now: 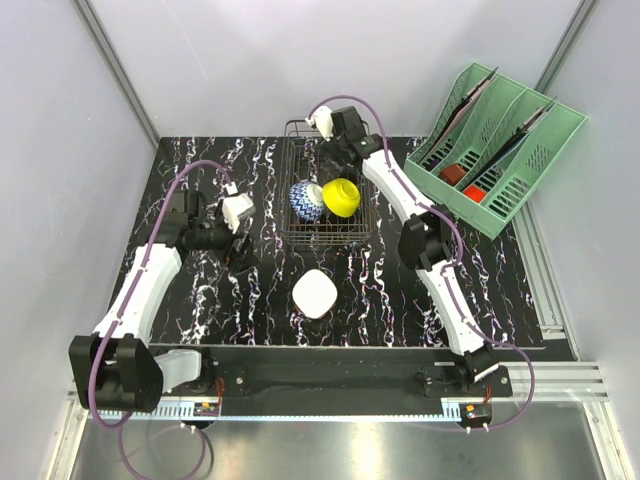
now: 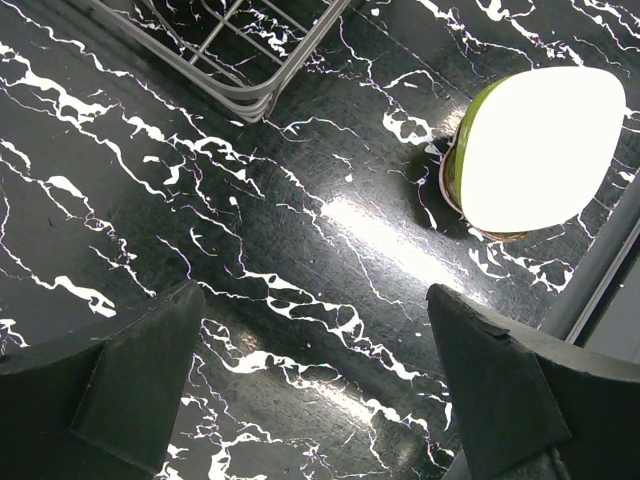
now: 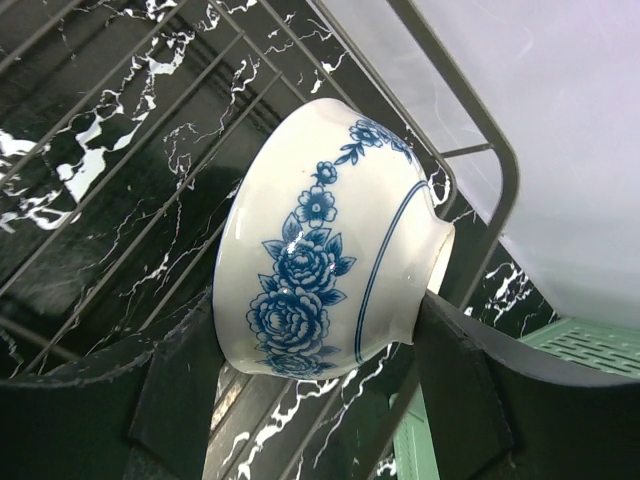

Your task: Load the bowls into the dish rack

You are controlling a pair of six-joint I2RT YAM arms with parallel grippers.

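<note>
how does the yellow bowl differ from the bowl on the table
The yellow bowl lies tilted inside the dish rack; the table bowl stands upright outside it. The yellow bowl is yellow all over; the table bowl is lime-green outside and looks white inside. Both are small and ungripped.

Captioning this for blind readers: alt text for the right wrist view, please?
A white bowl with blue flowers is gripped on its side between the right gripper's jaws, over the wire dish rack. Black marbled table shows through the rack; a mint-green organizer peeks in at lower right.
</note>
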